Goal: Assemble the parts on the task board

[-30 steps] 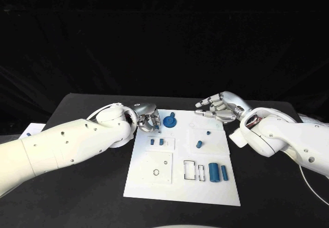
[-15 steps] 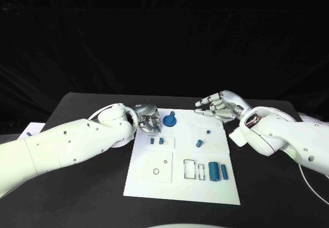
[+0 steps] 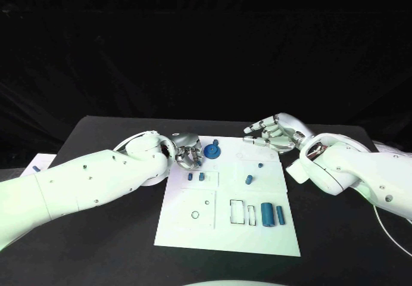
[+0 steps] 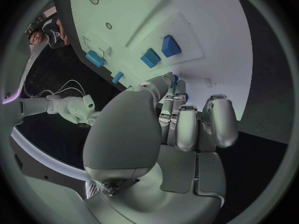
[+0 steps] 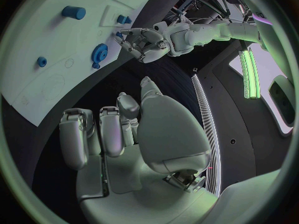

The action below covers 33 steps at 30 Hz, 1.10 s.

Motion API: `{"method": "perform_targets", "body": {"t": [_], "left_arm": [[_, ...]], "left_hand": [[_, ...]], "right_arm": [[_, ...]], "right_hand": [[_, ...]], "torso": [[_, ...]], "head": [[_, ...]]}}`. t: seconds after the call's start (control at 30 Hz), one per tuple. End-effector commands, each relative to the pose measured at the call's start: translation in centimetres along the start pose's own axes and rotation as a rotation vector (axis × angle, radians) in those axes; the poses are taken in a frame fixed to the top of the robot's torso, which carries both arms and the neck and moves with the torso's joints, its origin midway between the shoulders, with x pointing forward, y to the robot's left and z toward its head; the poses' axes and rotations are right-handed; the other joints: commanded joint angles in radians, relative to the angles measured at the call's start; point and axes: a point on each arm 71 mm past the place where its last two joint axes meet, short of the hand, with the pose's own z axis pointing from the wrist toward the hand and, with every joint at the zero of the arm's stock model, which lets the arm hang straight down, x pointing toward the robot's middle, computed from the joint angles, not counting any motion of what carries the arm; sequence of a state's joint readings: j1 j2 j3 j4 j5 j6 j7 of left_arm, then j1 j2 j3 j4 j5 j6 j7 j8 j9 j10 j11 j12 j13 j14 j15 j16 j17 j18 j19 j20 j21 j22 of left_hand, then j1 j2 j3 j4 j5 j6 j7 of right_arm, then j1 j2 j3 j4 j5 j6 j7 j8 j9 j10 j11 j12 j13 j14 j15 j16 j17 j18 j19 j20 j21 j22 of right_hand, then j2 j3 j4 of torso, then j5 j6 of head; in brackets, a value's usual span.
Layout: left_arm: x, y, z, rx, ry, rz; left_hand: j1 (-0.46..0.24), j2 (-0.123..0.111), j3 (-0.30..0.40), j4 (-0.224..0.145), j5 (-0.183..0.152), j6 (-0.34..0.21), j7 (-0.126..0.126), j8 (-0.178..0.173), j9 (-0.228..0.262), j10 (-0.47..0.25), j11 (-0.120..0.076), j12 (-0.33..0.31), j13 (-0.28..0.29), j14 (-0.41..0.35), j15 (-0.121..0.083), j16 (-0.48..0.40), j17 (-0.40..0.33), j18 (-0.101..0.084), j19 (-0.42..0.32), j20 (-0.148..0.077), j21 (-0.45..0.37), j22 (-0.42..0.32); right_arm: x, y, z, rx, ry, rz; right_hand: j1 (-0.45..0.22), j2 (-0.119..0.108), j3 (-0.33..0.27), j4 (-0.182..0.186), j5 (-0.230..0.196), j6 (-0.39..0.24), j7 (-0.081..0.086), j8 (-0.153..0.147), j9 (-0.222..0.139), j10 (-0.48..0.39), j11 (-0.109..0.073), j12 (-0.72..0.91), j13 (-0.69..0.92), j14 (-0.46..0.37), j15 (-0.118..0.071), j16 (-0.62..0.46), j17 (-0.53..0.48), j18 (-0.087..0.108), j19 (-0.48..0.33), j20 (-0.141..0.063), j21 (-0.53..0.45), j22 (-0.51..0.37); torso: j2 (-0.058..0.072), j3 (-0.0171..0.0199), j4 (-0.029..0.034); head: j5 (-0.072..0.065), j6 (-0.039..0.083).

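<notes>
task board [image 3: 225,235], white, flat, blue parts [image 3: 272,214] scattered

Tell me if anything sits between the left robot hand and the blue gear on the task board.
Nothing visible does. The left robot hand hangs at the far left edge of the task board, and the blue gear lies just beside its fingers, with only bare white board between them.
</notes>
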<state>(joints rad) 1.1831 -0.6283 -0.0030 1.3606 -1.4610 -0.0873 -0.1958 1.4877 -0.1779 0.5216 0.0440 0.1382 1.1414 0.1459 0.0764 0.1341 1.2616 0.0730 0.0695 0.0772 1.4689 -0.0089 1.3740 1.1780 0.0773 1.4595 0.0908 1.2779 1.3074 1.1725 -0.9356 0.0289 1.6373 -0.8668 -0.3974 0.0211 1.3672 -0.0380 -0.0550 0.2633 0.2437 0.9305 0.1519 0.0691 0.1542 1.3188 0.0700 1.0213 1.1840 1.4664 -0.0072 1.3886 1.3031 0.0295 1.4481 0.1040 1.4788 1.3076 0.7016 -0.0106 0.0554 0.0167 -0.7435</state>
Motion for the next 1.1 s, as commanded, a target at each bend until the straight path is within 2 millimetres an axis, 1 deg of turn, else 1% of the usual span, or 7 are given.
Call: {"method": "perform_targets", "body": {"t": [0.03,0.27,0.47,0.6,0.8,0.87,1.1], "left_arm": [[0.35,-0.27,0.08,0.006,0.027,-0.001],[0.48,-0.3,0.16,0.003,0.034,0.003],[0.63,-0.18,0.28,-0.01,0.049,0.01],[0.7,-0.11,0.3,-0.017,0.054,0.012],[0.72,-0.05,0.29,-0.02,0.054,0.012],[0.71,-0.04,0.28,-0.021,0.052,0.012],[0.67,0.04,0.25,-0.023,0.047,0.011]], "left_hand": [[-0.01,-0.001,0.007,0.002,-0.003,0.007,-0.001,-0.005,-0.001,0.004,-0.001,-0.004,0.002,0.031,-0.003,0.004,-0.001,-0.008,0.005,-0.001,0.004,0.041],[-0.01,-0.001,0.008,0.001,-0.003,0.007,-0.001,-0.005,-0.001,0.004,-0.001,-0.004,0.002,0.032,-0.003,0.004,0.0,-0.007,0.005,-0.001,0.002,0.04],[-0.019,-0.003,0.01,-0.001,-0.006,0.001,0.0,-0.009,-0.004,-0.003,0.001,-0.008,0.0,0.031,-0.002,0.006,0.001,-0.007,0.003,-0.001,0.0,0.039],[-0.032,-0.009,0.015,-0.002,-0.007,-0.018,0.007,-0.015,-0.011,-0.026,0.008,-0.01,-0.005,0.031,0.004,0.006,-0.002,-0.007,0.001,0.003,-0.004,0.037],[-0.047,-0.02,0.024,-0.006,-0.007,-0.055,0.017,-0.016,-0.025,-0.062,0.019,-0.01,-0.01,0.028,0.013,0.005,-0.009,-0.005,-0.003,0.01,-0.013,0.033],[-0.052,-0.024,0.027,-0.008,-0.007,-0.074,0.018,-0.017,-0.031,-0.073,0.022,-0.01,-0.011,0.028,0.015,0.005,-0.012,-0.004,-0.004,0.013,-0.017,0.031],[-0.06,-0.03,0.034,-0.011,-0.007,-0.103,0.021,-0.016,-0.041,-0.09,0.026,-0.009,-0.011,0.026,0.019,0.005,-0.018,-0.003,-0.007,0.017,-0.023,0.027]], "right_arm": [[0.13,0.13,0.01,-0.013,0.009,-0.005],[0.15,0.14,0.01,-0.013,0.009,-0.005],[0.17,0.16,0.02,-0.014,0.01,-0.005],[0.16,0.15,0.02,-0.014,0.01,-0.005],[0.12,0.11,0.0,-0.012,0.009,-0.005],[0.11,0.1,0.0,-0.012,0.009,-0.005],[0.09,0.07,0.0,-0.011,0.008,-0.005]], "right_hand": [[-0.001,0.008,-0.006,-0.002,0.007,0.008,0.001,0.002,0.002,0.0,-0.006,0.002,0.001,0.047,-0.002,-0.004,0.001,0.013,-0.005,-0.002,-0.003,0.102],[-0.001,0.008,-0.006,-0.002,0.007,0.008,0.001,0.002,0.002,0.0,-0.006,0.002,0.001,0.047,-0.002,-0.004,0.001,0.013,-0.005,-0.002,-0.003,0.102],[-0.001,0.008,-0.006,-0.002,0.007,0.008,0.001,0.002,0.002,0.0,-0.006,0.002,0.001,0.047,-0.002,-0.004,0.001,0.013,-0.005,-0.002,-0.003,0.102],[-0.001,0.008,-0.006,-0.002,0.007,0.008,0.001,0.002,0.002,0.0,-0.006,0.002,0.001,0.047,-0.002,-0.004,0.001,0.013,-0.005,-0.002,-0.003,0.102],[-0.001,0.008,-0.006,-0.002,0.007,0.008,0.001,0.002,0.002,0.0,-0.006,0.002,0.001,0.047,-0.002,-0.004,0.001,0.013,-0.005,-0.002,-0.003,0.102],[-0.001,0.008,-0.006,-0.002,0.007,0.008,0.001,0.002,0.002,0.0,-0.006,0.002,0.001,0.047,-0.002,-0.004,0.001,0.013,-0.005,-0.002,-0.003,0.102],[-0.001,0.008,-0.006,-0.002,0.007,0.008,0.001,0.002,0.002,0.0,-0.006,0.002,0.001,0.047,-0.002,-0.004,0.001,0.013,-0.005,-0.002,-0.003,0.102]], "torso": [[0.001,-0.0003,-0.0005],[0.0,0.0002,0.0008],[0.0,0.0002,0.0004],[0.0,-0.0001,-0.0005],[0.0,0.0002,0.0006],[0.0,0.0002,0.0008],[0.0,-0.0001,0.0001]], "head": [[0.0,-0.001],[-0.002,-0.001],[-0.001,-0.002],[-0.002,-0.002],[-0.002,-0.002],[-0.003,-0.002],[-0.003,-0.003]]}}
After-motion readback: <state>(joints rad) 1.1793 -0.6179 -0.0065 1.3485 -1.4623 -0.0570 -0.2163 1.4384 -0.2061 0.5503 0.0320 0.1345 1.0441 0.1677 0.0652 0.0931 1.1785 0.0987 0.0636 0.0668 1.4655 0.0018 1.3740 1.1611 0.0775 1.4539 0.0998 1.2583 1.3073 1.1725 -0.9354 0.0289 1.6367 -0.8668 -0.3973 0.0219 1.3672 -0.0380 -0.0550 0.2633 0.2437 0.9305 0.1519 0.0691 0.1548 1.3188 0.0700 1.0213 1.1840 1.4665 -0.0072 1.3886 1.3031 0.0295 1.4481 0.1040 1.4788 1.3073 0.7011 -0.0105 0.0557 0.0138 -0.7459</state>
